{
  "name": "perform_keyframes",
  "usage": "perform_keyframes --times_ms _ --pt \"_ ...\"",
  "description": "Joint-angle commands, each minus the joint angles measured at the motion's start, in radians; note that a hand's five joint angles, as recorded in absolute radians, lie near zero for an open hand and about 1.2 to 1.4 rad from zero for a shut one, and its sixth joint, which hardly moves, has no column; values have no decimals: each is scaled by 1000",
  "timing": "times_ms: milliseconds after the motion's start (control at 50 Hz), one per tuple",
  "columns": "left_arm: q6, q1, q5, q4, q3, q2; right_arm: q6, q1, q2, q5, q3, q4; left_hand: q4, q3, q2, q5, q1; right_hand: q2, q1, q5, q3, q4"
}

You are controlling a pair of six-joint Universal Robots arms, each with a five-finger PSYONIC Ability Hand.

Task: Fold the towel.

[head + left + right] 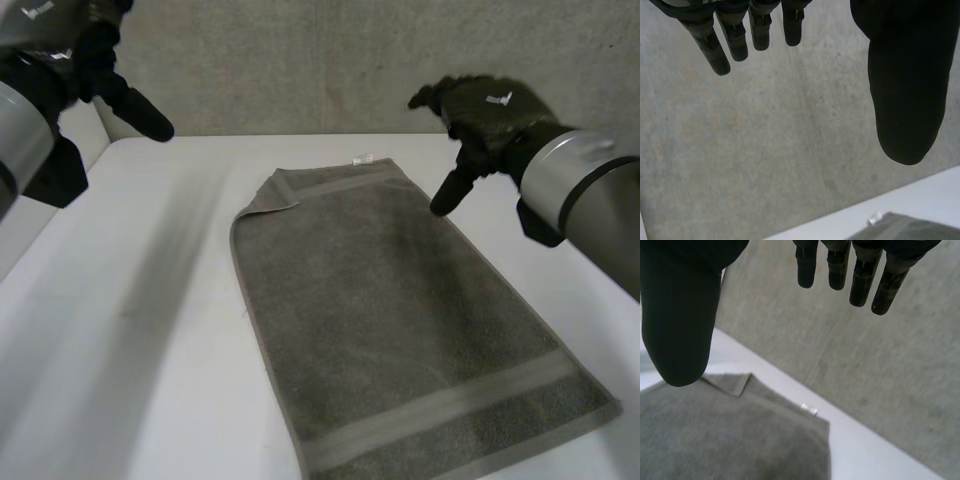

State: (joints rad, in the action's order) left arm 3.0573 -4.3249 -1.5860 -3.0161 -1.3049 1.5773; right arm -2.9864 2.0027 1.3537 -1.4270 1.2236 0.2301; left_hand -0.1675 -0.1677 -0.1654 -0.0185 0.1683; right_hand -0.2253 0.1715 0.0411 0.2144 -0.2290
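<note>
**While Both Hands Hang Open, the Towel Lies Flat on the Worktop**

Raised well above the cloth, the robot's right hand (490,115) holds nothing. In the right wrist view its fingers (860,275) are straight and hang loosely side by side, and the thumb (680,315) stands wide apart from them, with the far end of the towel showing in the gap below. The left hand (110,80) is raised over the far left corner of the worktop, well apart from the towel. Its fingers (720,50) are likewise straight and relaxed, the thumb (907,90) is spread away, and nothing is pinched.

A grey-green terry towel (400,320) with a woven band near each short end lies spread on the white worktop (130,330). It runs from the far middle toward the near right. Its far left corner (275,195) is turned back on itself, while the right hand hovers by the far right corner. Behind the worktop stands a bare grey concrete wall (330,60).

A small white tag (363,158) juts from the towel's far edge; any print on it is too small to read. A small white mark (497,98) on the back of the right hand cannot be read either.
</note>
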Motion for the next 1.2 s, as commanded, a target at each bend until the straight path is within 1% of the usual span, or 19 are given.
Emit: perform_keyframes --times_ms 20,40,60,100,120,160,220,260,280,320,420,600,700,740,900,980,1080,1120,1200 --pt "15 -2 0 -7 35 153 24 -18 -157 -41 -1 2 -25 -25 -28 0 25 51 3 -41 -40 54" --pt "15 -2 0 -7 35 153 27 -37 -181 -67 11 -6 -25 -25 -28 0 25 51 3 -41 -40 54" --pt "23 -2 0 -7 39 177 27 -38 -182 -67 11 -6 -25 -25 -28 0 25 51 3 -41 -40 54" --pt "34 -4 -2 -7 44 196 27 -100 -226 -119 51 -18 -23 -22 -25 3 22 51 3 -41 -40 54" --pt "47 -4 -2 -9 44 213 27 -101 -226 -119 51 -18 -20 -19 -22 6 19 51 3 -41 -40 54" --pt "60 -4 -2 -10 44 225 27 -140 -260 -144 111 -84 -20 -19 -22 6 19 12 42 -2 -1 15" --pt "80 -4 -2 -21 41 245 30 -154 -266 -147 151 -137 -17 -16 -19 9 16 -36 90 46 47 -32" --pt "86 -4 -2 -27 39 253 32 -179 -272 -144 232 -248 -17 -16 -19 9 16 -156 209 165 166 -152" --pt "86 -3 -2 -32 38 257 32 -179 -272 -144 232 -249 -17 -16 -19 9 16 -156 210 166 167 -153" --pt "86 -2 -2 -33 36 262 33 -205 -277 -135 301 -351 -17 -16 -19 9 16 -285 339 294 296 -281" --pt "86 -2 -2 -37 35 276 32 -222 -306 -130 347 -422 -17 -16 -19 9 16 -388 442 398 399 -384" --pt "86 -2 -3 -37 35 287 47 -232 -363 -125 347 -420 -17 -16 -19 9 16 -532 586 542 543 -528" --pt "86 -1 -3 -37 32 288 49 -240 -386 -95 338 -422 -14 -14 -16 12 13 -597 650 606 607 -593" --pt "87 -1 -3 -37 32 288 49 -258 -390 -66 338 -422 -14 -14 -16 12 13 -655 709 665 666 -651" --pt "87 -1 -3 -37 32 287 49 -274 -403 -15 337 -426 -14 -14 -16 12 13 -688 741 697 698 -684" --pt "87 -1 -3 -37 32 287 50 -274 -410 -12 332 -426 -14 -14 -16 12 13 -696 750 706 707 -693" --pt "87 -1 -3 -41 29 287 49 -275 -421 -12 323 -422 -14 -14 -16 12 13 -802 856 812 813 -798" --pt "87 1 -3 -41 29 285 49 -275 -424 -12 321 -425 -14 -14 -16 12 13 -896 949 905 907 -892" --pt "87 1 -3 -41 27 285 50 -275 -429 -12 317 -426 -14 -14 -16 12 13 -905 959 915 916 -901"
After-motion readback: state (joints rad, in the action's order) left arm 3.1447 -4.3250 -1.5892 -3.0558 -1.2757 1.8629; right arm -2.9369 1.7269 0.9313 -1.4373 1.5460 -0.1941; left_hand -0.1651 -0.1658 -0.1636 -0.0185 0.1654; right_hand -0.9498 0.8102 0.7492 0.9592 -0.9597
